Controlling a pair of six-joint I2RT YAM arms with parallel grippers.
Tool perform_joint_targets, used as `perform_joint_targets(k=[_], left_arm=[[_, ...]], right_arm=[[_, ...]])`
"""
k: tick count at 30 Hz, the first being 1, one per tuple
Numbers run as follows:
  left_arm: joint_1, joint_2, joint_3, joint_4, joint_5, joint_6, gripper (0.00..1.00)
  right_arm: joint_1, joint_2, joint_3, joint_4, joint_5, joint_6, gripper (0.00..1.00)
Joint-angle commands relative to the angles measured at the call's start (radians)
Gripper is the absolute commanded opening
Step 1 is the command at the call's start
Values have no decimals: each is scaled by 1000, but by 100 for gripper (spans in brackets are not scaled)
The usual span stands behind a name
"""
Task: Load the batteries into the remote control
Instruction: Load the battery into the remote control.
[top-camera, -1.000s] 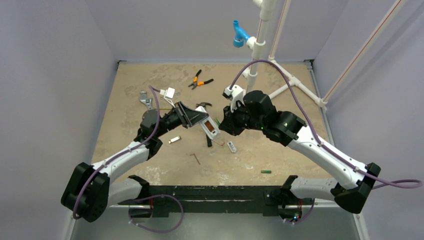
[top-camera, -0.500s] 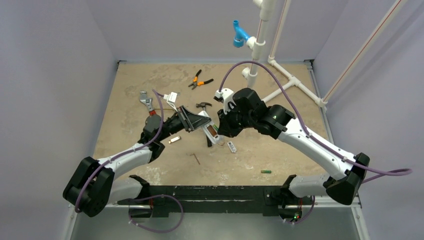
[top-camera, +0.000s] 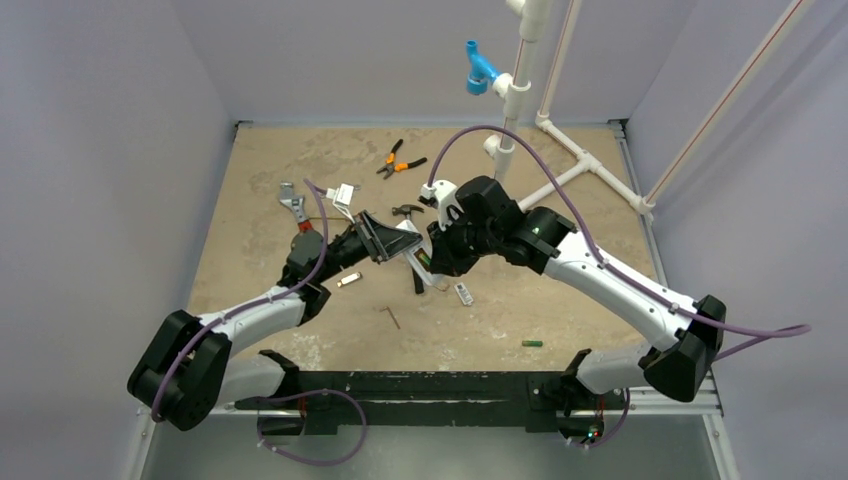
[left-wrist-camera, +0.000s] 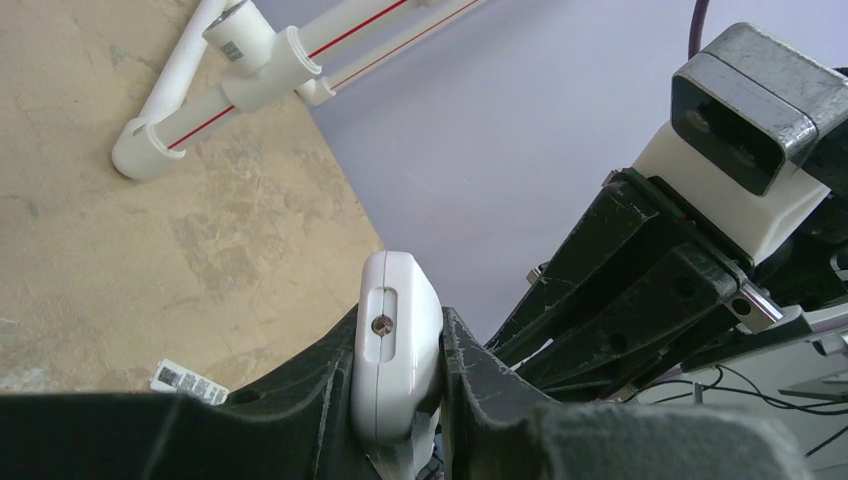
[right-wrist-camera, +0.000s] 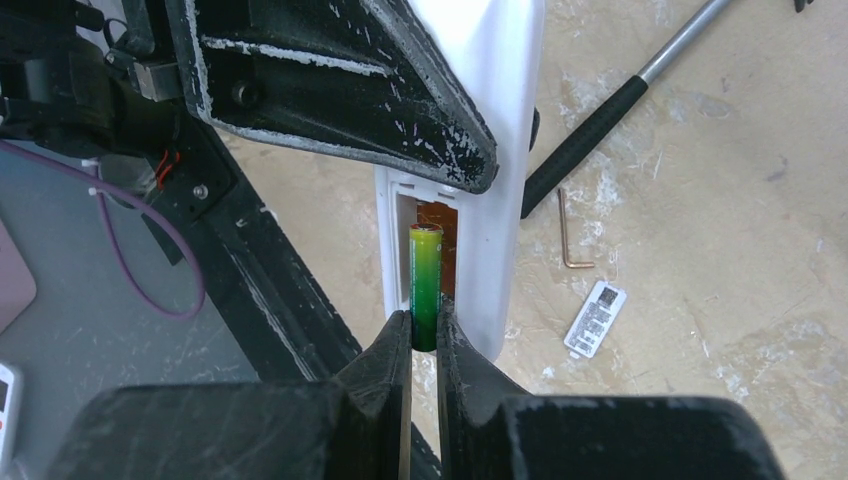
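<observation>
A: What changed vs a second ago?
B: Right hand dropped slightly and turned a little. Right hand (right-wrist-camera: 424, 332) was already at the remote control (right-wrist-camera: 505, 180); now it sits over the remote's low end. Left arm dropped slightly early on, then held. Loose items haven't moved.

A: Grips?
B: Left hand (left-wrist-camera: 398, 400) is clamped on the remote's body and holds it tilted, clear of the desk (top-camera: 260, 170), bay side up. Right hand is pinched almost closed on the lower end of one battery (right-wrist-camera: 425, 270). The cell's upper end lies in the left side of the open bay, with brown board showing next to it. Can't tell if it's seated.

A: Other cell?
B: Second battery (top-camera: 532, 343) lies flat on the desk, front right, well apart from both hands.

A: Surface, room?
B: Tan mottled top with whitish scuffs. Pale lavender walls on three sides. White pipe frame (top-camera: 520, 90) with a blue fitting (top-camera: 480, 68) at back right. Hammer (top-camera: 407, 211) is on the desk below the held remote. Hex key (top-camera: 392, 317) and a small silver piece (top-camera: 348, 280) are nearer the arms. Orange-handled pliers (top-camera: 400, 160) and a wrench (top-camera: 292, 203) are farther back.

A: Markings?
B: White tab (right-wrist-camera: 595, 318) near the hex key carries a printed label with code blocks. Print is too small to read.
</observation>
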Motion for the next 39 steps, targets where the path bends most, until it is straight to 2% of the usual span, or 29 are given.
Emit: perform_joint_targets(k=[1,28,33,39], left_arm=[[-7,-1,-17,107,-41,-24,0],[-7,-13,-4,63,-53,-7,0],[-7,-2,8,55,-49,-11,0],[-7,11,13,54,-47,-16,0]], right_arm=[[4,24,35,11,-21,8,0],[4,130,123,-80,12,42,0],[5,135,123,-66,20,44,7],[4,144,126,-56,23,43,9]])
